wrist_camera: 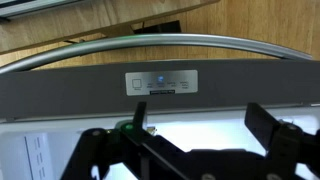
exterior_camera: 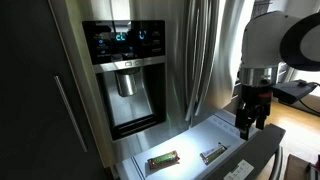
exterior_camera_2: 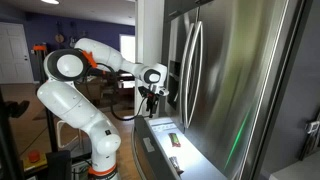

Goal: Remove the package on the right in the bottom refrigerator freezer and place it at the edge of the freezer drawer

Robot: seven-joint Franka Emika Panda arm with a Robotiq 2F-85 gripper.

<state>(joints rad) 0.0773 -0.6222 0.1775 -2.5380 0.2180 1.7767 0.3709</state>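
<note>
My black 2-finger gripper (wrist_camera: 185, 135): jaws wide, empty, above the drawer front.
Tall stainless-steel refrigerator freezer (exterior_camera: 200, 50).
Wide white-lit freezer drawer (exterior_camera: 262, 152): pulled out.
Flat green packet (exterior_camera: 163, 160): in drawer.
Flat tan-grey package (exterior_camera: 211, 154): in drawer, beside the packet, untouched.

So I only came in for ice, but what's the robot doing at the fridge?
The robot arm's gripper hangs over the open freezer drawer at the bottom of the refrigerator freezer, with its jaws open and empty. Two packets lie in the lit white drawer: a green packet and, to its right in an exterior view, the tan-grey package. The gripper touches neither, so the package has not yet been picked up.
</note>
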